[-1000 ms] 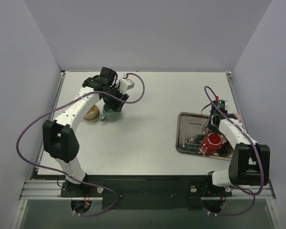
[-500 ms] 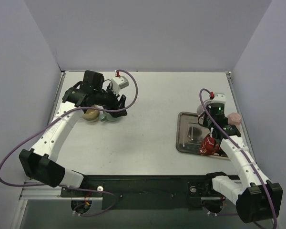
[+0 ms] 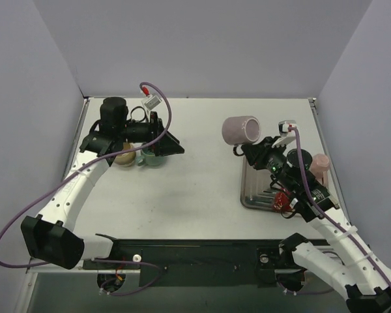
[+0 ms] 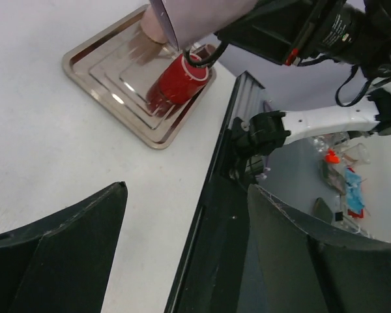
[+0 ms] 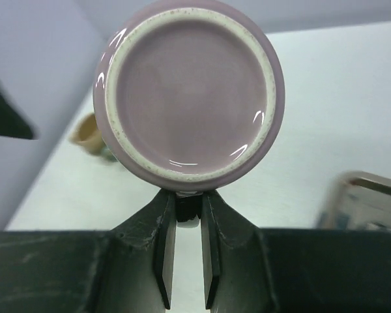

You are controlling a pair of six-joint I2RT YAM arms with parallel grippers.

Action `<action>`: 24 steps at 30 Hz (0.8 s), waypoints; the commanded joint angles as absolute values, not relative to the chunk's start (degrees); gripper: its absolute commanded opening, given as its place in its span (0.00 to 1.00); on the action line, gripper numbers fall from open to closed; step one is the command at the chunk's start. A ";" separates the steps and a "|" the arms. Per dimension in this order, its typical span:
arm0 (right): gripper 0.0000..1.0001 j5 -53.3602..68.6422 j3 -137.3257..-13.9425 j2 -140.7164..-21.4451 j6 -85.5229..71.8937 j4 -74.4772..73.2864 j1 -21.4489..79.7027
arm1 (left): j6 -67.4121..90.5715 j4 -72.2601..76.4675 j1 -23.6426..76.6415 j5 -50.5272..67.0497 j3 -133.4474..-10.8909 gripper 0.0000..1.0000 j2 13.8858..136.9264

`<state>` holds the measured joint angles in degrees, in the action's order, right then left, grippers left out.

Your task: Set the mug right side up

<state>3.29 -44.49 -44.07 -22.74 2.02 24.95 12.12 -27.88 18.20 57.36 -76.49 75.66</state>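
Observation:
The pink mug hangs in the air above the table, left of the tray's far corner. It lies on its side, with its base facing the right wrist camera and its mouth pointing away to the left. My right gripper is shut on the mug's handle, with the fingers pinched just below the base. My left gripper is open and empty. It is raised beside the green mug and points toward the right side; its fingertips stand wide apart.
A steel tray sits at the right, also seen in the left wrist view. A red cup lies in it. A small pink cup is by the right edge. A tan cup stands left of the green mug.
My right arm has lifted the pink mug off the tray area and carried it up and left, tipped on its side. My left gripper has risen away from the green mug and swung right.

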 commanded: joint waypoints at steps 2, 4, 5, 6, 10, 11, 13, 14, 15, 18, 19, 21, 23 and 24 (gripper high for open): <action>0.00 8.44 -50.45 -45.17 -32.07 23.80 36.36 | 36.90 5.16 18.10 66.89 -71.37 0.88 71.72; 0.00 8.09 -51.15 -46.93 -32.61 26.96 40.84 | 37.36 4.23 18.37 65.92 -71.45 0.89 71.54; 0.00 8.00 -51.85 -47.98 -32.69 27.68 42.00 | 36.92 3.70 18.46 65.13 -71.72 0.89 71.46; 0.00 7.91 -52.20 -49.38 -32.70 28.82 44.01 | 37.00 3.52 18.46 65.04 -71.81 0.89 71.37; 0.00 8.35 -55.71 -54.65 -32.96 30.14 48.24 | 41.12 8.94 18.63 66.09 -70.84 0.89 70.05; 0.00 8.26 -56.07 -55.54 -32.96 30.32 48.95 | 42.96 10.18 18.72 66.09 -70.40 0.89 69.96; 0.00 8.96 -57.13 -57.74 -33.48 31.64 50.01 | 44.81 11.68 18.72 66.09 -69.96 0.87 69.35; 0.00 9.75 -57.56 -59.22 -34.36 32.86 50.53 | 45.61 14.04 18.72 66.35 -69.61 0.79 69.08; 0.00 10.02 -57.92 -59.93 -34.89 33.31 50.62 | 47.62 14.93 18.72 66.53 -68.91 0.72 68.91; 0.00 10.64 -58.53 -62.22 -35.60 33.58 50.80 | 51.41 19.51 18.55 66.10 -67.24 0.08 67.94; 0.00 9.94 -58.45 -62.31 -35.42 33.14 50.80 | 50.98 19.16 18.20 65.40 -67.15 0.00 67.68; 0.00 8.19 -58.53 -62.14 -34.11 29.81 50.80 | 46.53 14.61 16.88 63.99 -67.85 0.00 66.80; 0.29 4.68 -59.76 -61.44 -30.51 22.01 50.71 | 33.41 -1.85 15.21 57.45 -70.73 0.00 65.92; 0.51 3.09 -61.51 -60.83 -27.28 15.27 50.71 | 20.96 -17.07 15.03 53.48 -74.49 0.00 65.57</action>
<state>7.70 -55.27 -63.70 -34.37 22.31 50.35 45.63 9.76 17.67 65.54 -67.40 67.79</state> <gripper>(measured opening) 0.249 0.189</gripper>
